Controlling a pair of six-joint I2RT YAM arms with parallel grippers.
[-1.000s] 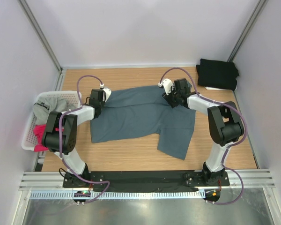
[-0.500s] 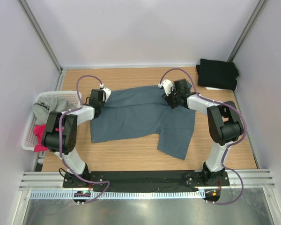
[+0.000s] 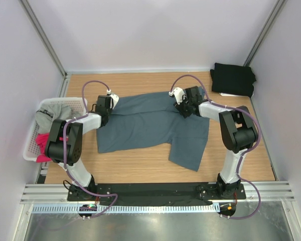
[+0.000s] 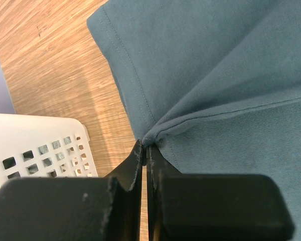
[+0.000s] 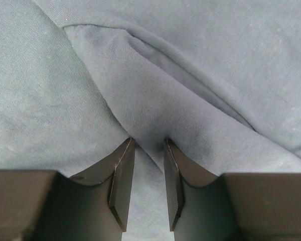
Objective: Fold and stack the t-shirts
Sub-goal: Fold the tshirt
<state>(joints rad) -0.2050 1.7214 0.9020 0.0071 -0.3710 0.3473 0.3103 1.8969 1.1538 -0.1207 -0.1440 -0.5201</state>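
Left wrist view: left end effector (image 4: 144, 146) stays clamped on a seam of the blue-grey t-shirt (image 4: 215, 75), spread mid-table beside the basket (image 4: 35, 135). Right end effector (image 5: 146, 145), jaws apart, has narrowed around a cloth ridge, so a fold lift seems close.

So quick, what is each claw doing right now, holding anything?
Left gripper: closed, pinching the edge of the blue-grey t-shirt.
Right gripper: partly open, astride a fold of that shirt, not clamped.

pink t-shirt (image 3: 40, 140): partly behind left arm (image 3: 65, 143) | grey t-shirt (image 3: 52, 117): print unreadable
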